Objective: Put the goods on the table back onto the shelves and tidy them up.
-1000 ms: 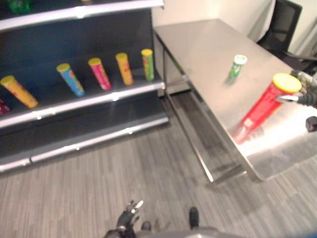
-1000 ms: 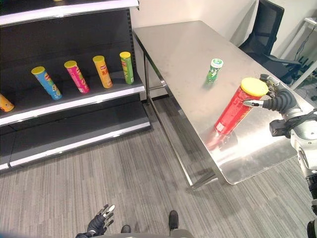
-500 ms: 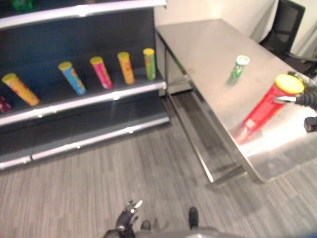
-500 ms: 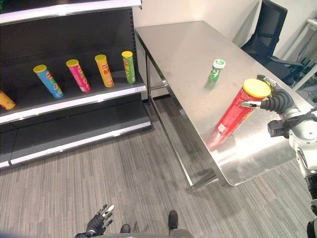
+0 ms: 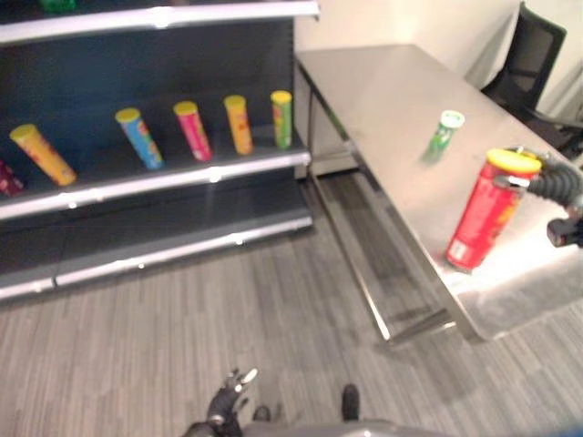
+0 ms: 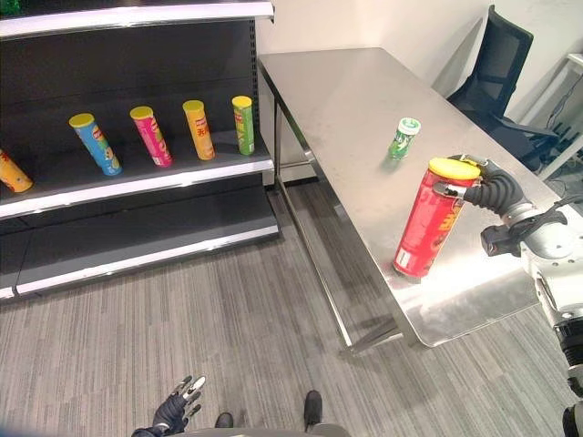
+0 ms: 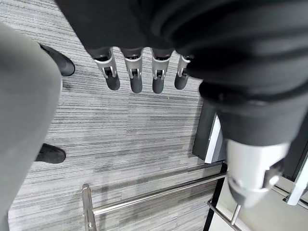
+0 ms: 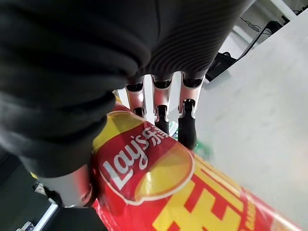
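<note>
While the right hand (image 6: pixel 496 193) wraps its fingers and thumb around the top of the tall red can (image 6: pixel 424 225), that can stands nearly upright on the steel tabletop (image 6: pixel 346 100), close to the near edge. One red can, then, with a yellow lid, and one small green can (image 6: pixel 403 138) farther back on the same tabletop, well apart from it. That makes two goods on the tabletop.

Over on the shelves (image 6: pixel 137 182), count the middle shelf: in the right eye view, an orange can (image 6: pixel 13 173) at the far left edge, then a blue can (image 6: pixel 94 144), a pink can (image 6: pixel 152 137), an orange-yellow can (image 6: pixel 199 129) and a green can (image 6: pixel 243 125), five in a row, all yellow-lidded and leaning. The left eye view reaches a little farther left and picks up a dark red thing (image 5: pixel 7 178) at the picture's edge, too cut off to identify. Something green sits on the top shelf, barely visible.

Down low, the left hand (image 6: pixel 178 411) hangs over the grey striped floor (image 6: pixel 228 328), fingers straight and relaxed, holding nothing; its own wrist view confirms this with the dark-tipped fingers (image 7: pixel 136 79) in a loose row above the floor.

The right wrist view gives the close-up that the head views cannot: fingers (image 8: pixel 161 113) curled over the red can's side, thumb pressed against it from the other side. A black chair (image 6: pixel 496 77) stands behind the tabletop.
</note>
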Robot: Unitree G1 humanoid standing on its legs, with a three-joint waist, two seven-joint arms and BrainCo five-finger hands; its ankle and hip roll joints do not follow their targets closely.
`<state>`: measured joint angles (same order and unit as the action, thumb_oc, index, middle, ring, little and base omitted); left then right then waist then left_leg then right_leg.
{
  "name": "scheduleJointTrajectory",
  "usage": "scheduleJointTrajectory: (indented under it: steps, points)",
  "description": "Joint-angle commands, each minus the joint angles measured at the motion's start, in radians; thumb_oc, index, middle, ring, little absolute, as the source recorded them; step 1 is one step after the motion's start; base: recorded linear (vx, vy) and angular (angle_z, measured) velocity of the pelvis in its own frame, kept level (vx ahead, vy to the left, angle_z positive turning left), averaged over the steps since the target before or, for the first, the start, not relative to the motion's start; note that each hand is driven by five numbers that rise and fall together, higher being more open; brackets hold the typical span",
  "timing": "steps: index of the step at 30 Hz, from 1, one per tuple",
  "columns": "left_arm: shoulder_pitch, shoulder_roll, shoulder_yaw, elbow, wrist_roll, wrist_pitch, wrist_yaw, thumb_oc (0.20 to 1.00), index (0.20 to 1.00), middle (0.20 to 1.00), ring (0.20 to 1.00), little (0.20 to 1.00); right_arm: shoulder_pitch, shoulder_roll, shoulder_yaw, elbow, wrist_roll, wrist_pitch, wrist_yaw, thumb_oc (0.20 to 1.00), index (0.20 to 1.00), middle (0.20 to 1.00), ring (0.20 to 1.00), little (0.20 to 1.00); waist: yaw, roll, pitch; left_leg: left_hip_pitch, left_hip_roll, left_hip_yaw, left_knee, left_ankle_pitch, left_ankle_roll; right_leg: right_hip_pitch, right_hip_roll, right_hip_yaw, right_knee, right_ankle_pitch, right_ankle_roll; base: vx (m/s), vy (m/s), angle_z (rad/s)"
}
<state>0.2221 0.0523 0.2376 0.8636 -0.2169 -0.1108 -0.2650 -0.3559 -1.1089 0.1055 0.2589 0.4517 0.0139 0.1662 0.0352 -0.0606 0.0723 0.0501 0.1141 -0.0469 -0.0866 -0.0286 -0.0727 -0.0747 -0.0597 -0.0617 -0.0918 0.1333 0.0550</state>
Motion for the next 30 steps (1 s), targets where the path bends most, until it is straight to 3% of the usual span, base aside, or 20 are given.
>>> scheduleJointTrajectory:
  steps: [1, 2, 3, 8, 9, 10, 12, 15, 17, 19, 22, 23, 25, 29, 30]
  points:
    - [-0.026, 0.02, -0.019, -0.012, 0.002, -0.018, 0.002, 1.0, 1.0, 1.0, 1.0, 1.0, -0.115, -0.006, 0.007, -0.07, 0.015, -0.055, -0.031, 0.2, 0.2, 0.2, 0.2, 0.2, 0.026, -0.013, -0.029, -0.046, 0.011, -0.005, -0.001, 0.023, 0.042, 0.057, -0.053, 0.058, 0.005, -0.06, -0.034, -0.02, -0.03, -0.01]
    - [-0.027, 0.02, -0.014, -0.012, 0.004, -0.018, 0.003, 1.0, 1.0, 1.0, 1.0, 1.0, -0.121, 0.014, 0.002, -0.11, 0.018, -0.058, -0.046, 0.2, 0.2, 0.2, 0.2, 0.2, 0.025, -0.013, -0.029, -0.046, 0.011, -0.007, -0.001, 0.025, 0.042, 0.06, -0.053, 0.058, 0.005, -0.059, -0.033, -0.02, -0.071, 0.0]
    - [-0.024, 0.011, -0.001, -0.03, 0.001, -0.017, 0.003, 1.0, 1.0, 1.0, 1.0, 1.0, -0.146, 0.087, -0.005, -0.243, 0.04, -0.072, -0.081, 0.2, 0.2, 0.2, 0.2, 0.2, 0.028, -0.01, -0.031, -0.048, 0.015, -0.011, -0.001, 0.033, 0.044, 0.068, -0.048, 0.062, 0.005, -0.057, -0.033, -0.02, -0.057, 0.0]
    - [-0.028, -0.004, 0.039, -0.052, -0.009, -0.015, 0.007, 1.0, 1.0, 1.0, 1.0, 1.0, -0.206, 0.173, 0.05, -0.509, 0.012, -0.081, -0.153, 0.2, 0.2, 0.2, 0.2, 0.2, 0.039, -0.015, -0.022, -0.07, 0.019, -0.033, -0.001, 0.051, 0.051, 0.078, -0.031, 0.079, 0.005, -0.052, -0.028, -0.05, -0.082, 0.19]
    - [-0.019, -0.017, 0.038, -0.082, -0.01, -0.01, 0.005, 1.0, 1.0, 1.0, 1.0, 1.0, -0.258, 0.201, 0.084, -0.6, -0.021, -0.08, -0.182, 0.2, 0.2, 0.2, 0.2, 0.2, 0.06, -0.022, 0.007, -0.092, 0.014, -0.039, 0.068, 0.094, 0.039, 0.094, -0.037, 0.081, 0.007, -0.035, -0.025, -0.07, -0.061, 0.5]
    - [-0.02, -0.019, 0.034, -0.082, -0.006, -0.01, 0.0, 1.0, 1.0, 1.0, 1.0, 1.0, -0.269, 0.21, 0.091, -0.622, -0.031, -0.081, -0.19, 0.2, 0.2, 0.2, 0.2, 0.2, 0.065, -0.026, 0.019, -0.103, 0.021, -0.028, 0.091, 0.087, 0.034, 0.1, -0.045, 0.072, 0.012, -0.034, -0.022, -0.09, -0.037, 0.6]
    - [-0.027, -0.023, 0.027, -0.081, 0.001, -0.007, -0.015, 1.0, 1.0, 1.0, 1.0, 1.0, -0.278, 0.258, 0.095, -0.658, -0.051, -0.076, -0.198, 0.2, 0.2, 0.2, 0.2, 0.2, 0.065, -0.032, 0.034, -0.106, 0.072, -0.008, 0.07, 0.08, 0.039, 0.104, -0.063, 0.067, 0.014, -0.032, -0.019, -0.04, 0.041, 0.8]
    - [-0.026, -0.008, 0.008, -0.073, 0.012, -0.003, -0.023, 1.0, 1.0, 1.0, 1.0, 1.0, -0.284, 0.283, 0.106, -0.693, -0.07, -0.067, -0.201, 0.2, 0.2, 0.2, 0.2, 0.2, 0.07, -0.03, 0.038, -0.101, 0.111, -0.009, 0.035, 0.097, 0.04, 0.114, -0.082, 0.067, 0.01, -0.032, -0.02, 0.01, 0.17, 0.73]
    - [-0.029, 0.019, -0.008, -0.065, 0.033, 0.0, -0.03, 1.0, 1.0, 1.0, 1.0, 1.0, -0.292, 0.308, 0.11, -0.696, -0.102, -0.055, -0.204, 0.2, 0.2, 0.2, 0.2, 0.2, 0.073, -0.025, 0.026, -0.095, 0.108, -0.031, 0.029, 0.115, 0.028, 0.108, -0.106, 0.068, 0.005, -0.026, -0.025, 0.03, 0.389, -0.02]
    - [-0.036, 0.046, -0.024, -0.059, 0.029, 0.005, -0.027, 1.0, 1.0, 1.0, 1.0, 1.0, -0.262, 0.342, 0.103, -0.693, -0.126, -0.045, -0.193, 0.2, 0.2, 0.2, 0.2, 0.2, 0.066, -0.007, 0.003, -0.087, 0.064, -0.026, -0.001, 0.092, 0.026, 0.089, -0.166, 0.055, 0.005, -0.028, -0.045, 0.0, 0.474, -0.08]
    - [-0.026, 0.057, -0.015, -0.078, 0.009, 0.006, -0.034, 1.0, 1.0, 1.0, 1.0, 1.0, -0.296, 0.357, 0.14, -0.677, -0.136, -0.038, -0.191, 0.2, 0.2, 0.2, 0.2, 0.2, 0.079, 0.0, 0.014, -0.086, 0.036, -0.012, -0.001, 0.071, 0.033, 0.066, -0.197, 0.045, 0.005, -0.024, -0.046, -0.08, 0.333, -0.29]
    - [-0.012, 0.074, 0.007, -0.078, -0.001, 0.006, -0.037, 1.0, 1.0, 1.0, 1.0, 1.0, -0.331, 0.376, 0.175, -0.659, -0.138, -0.031, -0.192, 0.2, 0.2, 0.2, 0.2, 0.2, 0.095, 0.002, 0.022, -0.085, 0.024, 0.007, -0.001, 0.062, 0.033, 0.064, -0.208, 0.011, 0.005, -0.025, -0.041, -0.11, 0.277, -0.6]
    - [-0.01, 0.089, 0.033, -0.072, -0.008, 0.008, -0.028, 1.0, 1.0, 1.0, 1.0, 1.0, -0.336, 0.39, 0.203, -0.644, -0.142, -0.027, -0.181, 0.2, 0.2, 0.2, 0.2, 0.2, 0.106, -0.007, 0.036, -0.078, 0.003, 0.021, -0.001, 0.059, 0.033, 0.086, -0.177, 0.005, 0.009, -0.016, -0.033, -0.11, 0.266, -0.91]
    - [0.003, 0.07, 0.075, -0.064, -0.021, 0.006, -0.021, 1.0, 1.0, 1.0, 1.0, 1.0, -0.3, 0.383, 0.192, -0.645, -0.15, -0.029, -0.166, 0.2, 0.2, 0.2, 0.2, 0.2, 0.11, -0.028, 0.042, -0.096, -0.064, 0.015, -0.001, 0.061, 0.056, 0.136, -0.017, 0.046, 0.049, -0.022, -0.02, -0.09, 0.132, -0.26]
    - [0.004, 0.07, 0.075, -0.065, -0.021, 0.006, -0.021, 1.0, 1.0, 1.0, 1.0, 1.0, -0.3, 0.383, 0.192, -0.646, -0.15, -0.029, -0.166, 0.2, 0.2, 0.2, 0.2, 0.2, 0.11, -0.029, 0.041, -0.098, -0.064, 0.015, -0.001, 0.065, 0.057, 0.134, -0.017, 0.046, 0.049, -0.019, -0.019, -0.06, 0.098, 0.11]
